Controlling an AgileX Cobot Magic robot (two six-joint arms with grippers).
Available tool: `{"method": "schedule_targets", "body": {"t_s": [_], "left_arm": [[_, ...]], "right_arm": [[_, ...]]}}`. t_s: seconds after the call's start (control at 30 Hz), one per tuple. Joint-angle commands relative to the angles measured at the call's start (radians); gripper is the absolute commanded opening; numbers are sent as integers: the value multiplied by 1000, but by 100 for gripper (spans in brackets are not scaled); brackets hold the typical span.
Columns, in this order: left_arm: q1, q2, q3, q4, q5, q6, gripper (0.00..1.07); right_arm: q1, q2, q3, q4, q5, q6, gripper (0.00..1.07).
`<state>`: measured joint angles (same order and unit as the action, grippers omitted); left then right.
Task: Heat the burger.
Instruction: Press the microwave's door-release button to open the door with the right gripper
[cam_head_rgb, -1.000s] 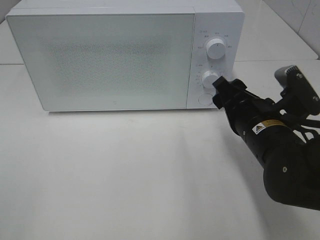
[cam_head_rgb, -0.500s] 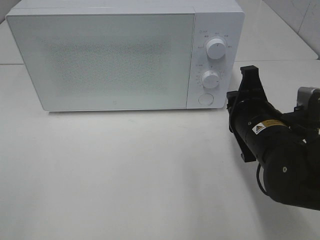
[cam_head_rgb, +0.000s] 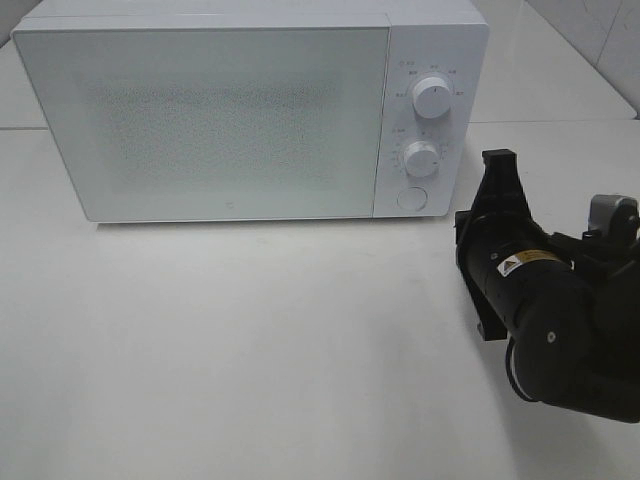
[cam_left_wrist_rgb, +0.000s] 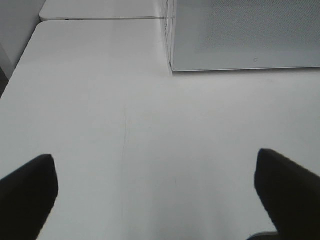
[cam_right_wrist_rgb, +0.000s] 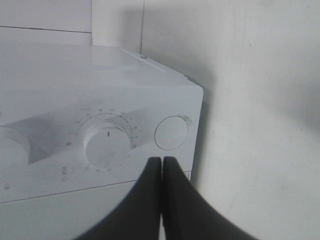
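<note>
The right gripper (cam_right_wrist_rgb: 161, 161), jaws together and empty, faces the closed microwave (cam_head_rgb: 230, 110); the left gripper (cam_left_wrist_rgb: 154, 165), jaws apart. We see no burger; we judge it soft, so grip its sides gently.

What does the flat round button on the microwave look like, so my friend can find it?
Find the big white microwave and look at the panel right of its door. An upper knob and a lower knob sit there, and the button is the lowest circle, under both. Unlike the knobs, it lies flat with no marks around it.
</note>
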<state>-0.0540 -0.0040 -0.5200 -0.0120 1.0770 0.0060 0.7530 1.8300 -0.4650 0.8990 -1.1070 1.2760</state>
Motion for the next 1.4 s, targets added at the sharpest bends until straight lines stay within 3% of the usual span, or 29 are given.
{"method": "schedule_targets", "body": {"t_s": [0.03,0.67,1.4], "left_arm": [[1,-16,3,-2,-7,0,100],[1,-16,3,-2,-7,0,100],[1,-16,3,-2,-7,0,100]], "right_arm": [[-3,56,-57,-5,2,38,0],[-131,252,-286,-118,90,94,0],[-212,375,-459,-174,116,93,0]]}}
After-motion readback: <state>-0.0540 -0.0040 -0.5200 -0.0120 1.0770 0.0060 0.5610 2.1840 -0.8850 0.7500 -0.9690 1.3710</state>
